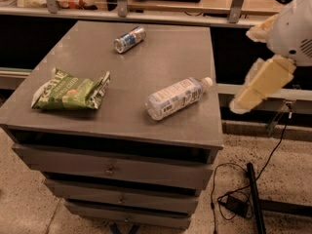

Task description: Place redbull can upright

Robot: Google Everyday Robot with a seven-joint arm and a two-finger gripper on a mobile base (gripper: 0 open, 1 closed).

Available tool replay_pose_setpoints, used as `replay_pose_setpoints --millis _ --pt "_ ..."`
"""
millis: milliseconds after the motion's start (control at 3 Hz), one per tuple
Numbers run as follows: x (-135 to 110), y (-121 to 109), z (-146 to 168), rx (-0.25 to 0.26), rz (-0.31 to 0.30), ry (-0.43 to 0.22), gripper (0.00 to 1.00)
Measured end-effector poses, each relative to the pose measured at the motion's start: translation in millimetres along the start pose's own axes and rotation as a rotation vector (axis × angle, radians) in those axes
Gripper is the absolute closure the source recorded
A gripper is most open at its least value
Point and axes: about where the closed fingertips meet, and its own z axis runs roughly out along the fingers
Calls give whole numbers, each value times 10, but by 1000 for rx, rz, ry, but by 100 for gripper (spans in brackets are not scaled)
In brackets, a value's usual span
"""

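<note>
The redbull can (129, 39) lay on its side toward the upper middle of the frame, on the far part of the grey drawer cabinet (165, 57), with its silver end facing lower left and its length running up to the right. It was well apart from the clear water bottle (178, 97), which also lay flat nearer the front right edge, and from the green chip bag (70, 90) at the left. The gripper (253, 87) hung off the right side of the cabinet, at the right edge of the frame below the arm's white housing, well away from the can and holding nothing; whether it was set wide or narrow could not be told from this angle. The task looked barely started, with the can still to be reached. Judged by its look, the can would be light, with thin, stiff metal walls that dent under a hard squeeze, and its smooth round skin would be slippery and free to roll on the flat top if nudged from the side. The sensible hold seemed to be across the middle of its body, square to its long axis, with moderate pressure, so that it could be swung up and set down on its flat base without slipping or tipping
</note>
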Motion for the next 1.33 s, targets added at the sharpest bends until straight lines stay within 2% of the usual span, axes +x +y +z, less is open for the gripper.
replay_pose_setpoints --millis 333,667,1000,1333 --pt "-406 40 162 21 55 -216 0" --pt "-760 155 440 19 88 -378 0" --pt "-1127 160 732 43 127 -503 0" --pt "-1255 2 686 116 142 -539 0"
